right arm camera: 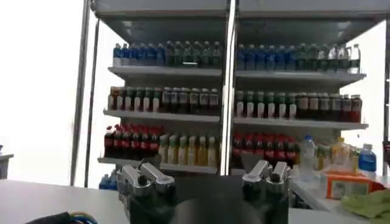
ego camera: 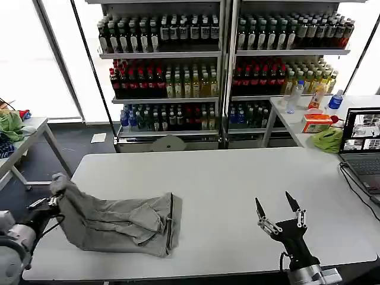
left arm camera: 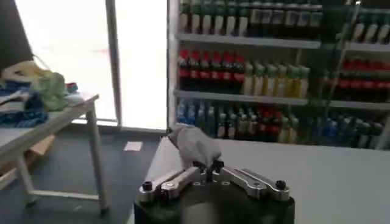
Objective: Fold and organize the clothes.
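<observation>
Left gripper (ego camera: 54, 199) clenches the crumpled light grey cotton shirt (ego camera: 119, 222) trailing rightward across the white worktop (ego camera: 237, 178) toward the spread-fingered, empty right gripper (ego camera: 276, 208).

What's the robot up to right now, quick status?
Left gripper shut on grey shirt, lifting its corner at the table's left edge. Right gripper open, idle above the table's near right. Nothing in the way.
</observation>
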